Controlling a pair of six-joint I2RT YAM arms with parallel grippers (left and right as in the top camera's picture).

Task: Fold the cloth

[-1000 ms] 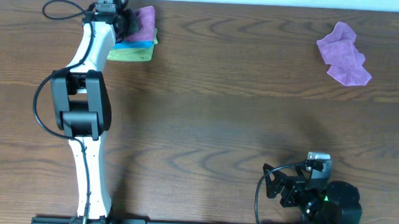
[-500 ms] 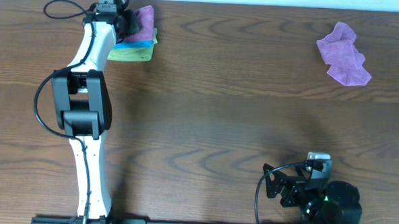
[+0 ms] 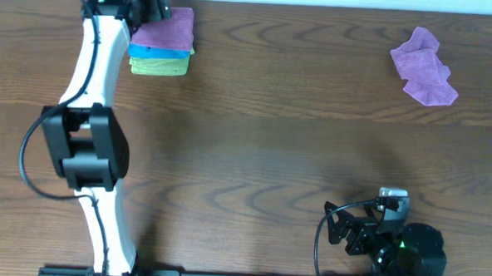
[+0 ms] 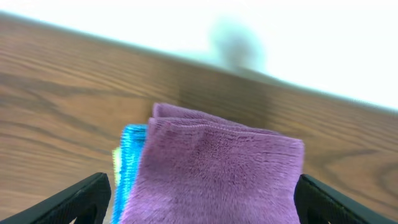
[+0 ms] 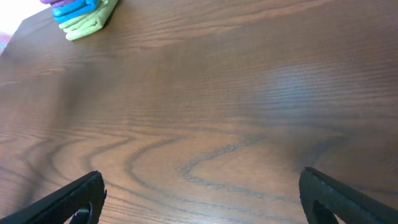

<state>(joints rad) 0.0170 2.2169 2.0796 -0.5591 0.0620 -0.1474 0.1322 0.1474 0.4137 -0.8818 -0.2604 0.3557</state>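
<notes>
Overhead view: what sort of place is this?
Likely a robot lab workbench: left arm and right arm mounted at a wooden table, a folded lilac cloth atop a cloth stack, a crumpled purple cloth aside.

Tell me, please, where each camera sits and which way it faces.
Overhead: above the table, looking down; left arm, right arm show.
Left wrist: low before the cloth, facing the far edge; open fingers show.
Right wrist: low at the near edge, facing the distant stack; open fingers show.
Shared: all see the stack.

Two purple cloths [image 3: 163,28] [image 3: 424,67], one blue cloth [image 3: 160,53], one yellow-green cloth [image 3: 159,66]
</notes>
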